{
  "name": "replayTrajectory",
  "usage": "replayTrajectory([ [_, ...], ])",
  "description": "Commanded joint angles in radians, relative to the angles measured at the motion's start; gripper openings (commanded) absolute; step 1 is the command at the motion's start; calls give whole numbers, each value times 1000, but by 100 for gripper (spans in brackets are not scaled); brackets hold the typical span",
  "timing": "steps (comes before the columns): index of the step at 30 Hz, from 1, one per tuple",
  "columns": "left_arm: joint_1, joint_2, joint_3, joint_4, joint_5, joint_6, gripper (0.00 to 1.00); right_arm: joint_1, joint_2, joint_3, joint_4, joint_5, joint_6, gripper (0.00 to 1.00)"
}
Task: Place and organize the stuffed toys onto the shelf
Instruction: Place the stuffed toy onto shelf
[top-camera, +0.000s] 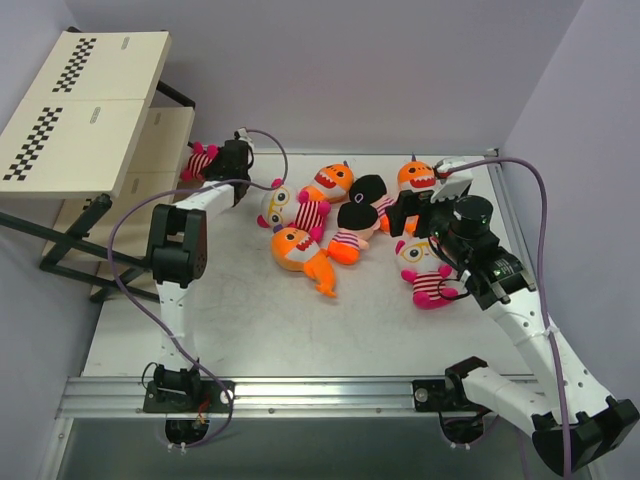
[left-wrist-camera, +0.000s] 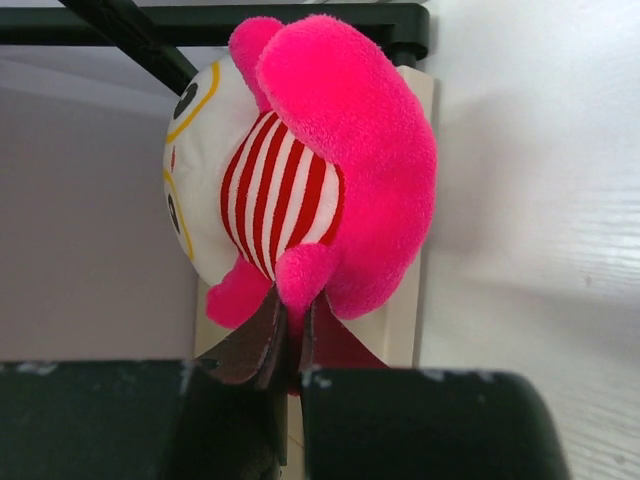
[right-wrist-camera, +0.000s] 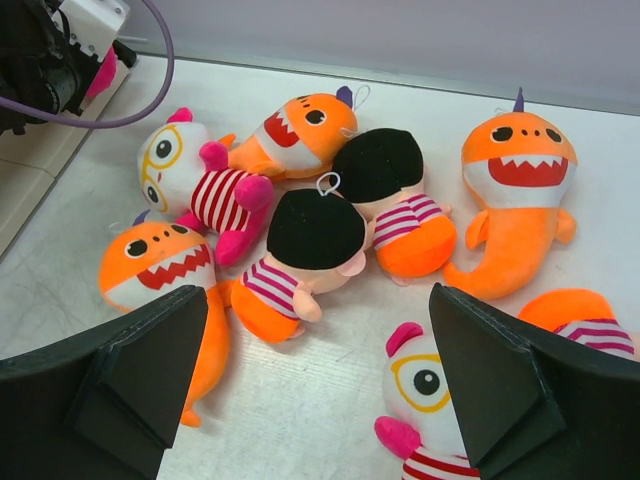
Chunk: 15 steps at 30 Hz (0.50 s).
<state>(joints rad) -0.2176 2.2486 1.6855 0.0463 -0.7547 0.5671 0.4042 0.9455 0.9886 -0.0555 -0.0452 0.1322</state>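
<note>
Now | left fingers (left-wrist-camera: 250, 345) pinch striped doll (left-wrist-camera: 300, 170), face half-hidden | right fingers (right-wrist-camera: 130, 380) wide, empty

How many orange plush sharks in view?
3 orange plush sharks: one front-left, one back-middle, one back-right beside the right gripper. Another could hide under it.

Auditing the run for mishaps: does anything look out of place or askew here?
Nothing looks damaged. The stuffed toys lie tumbled and overlapping on the table. The left claw pinches the pink striped doll only by its lower edge, at the shelf.
</note>
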Motion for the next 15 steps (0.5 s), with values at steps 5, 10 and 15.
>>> replayTrajectory([
  [5, 21, 57, 105, 49, -47, 8, 2, -8, 12, 4, 48, 1, -13, 100],
  [10, 34, 94, 160, 38, -64, 8, 2, -11, 6, -2, 49, 7, -22, 100],
  [15, 46, 132, 207, 18, -87, 2, 2, -13, 7, -10, 48, 8, -23, 100],
])
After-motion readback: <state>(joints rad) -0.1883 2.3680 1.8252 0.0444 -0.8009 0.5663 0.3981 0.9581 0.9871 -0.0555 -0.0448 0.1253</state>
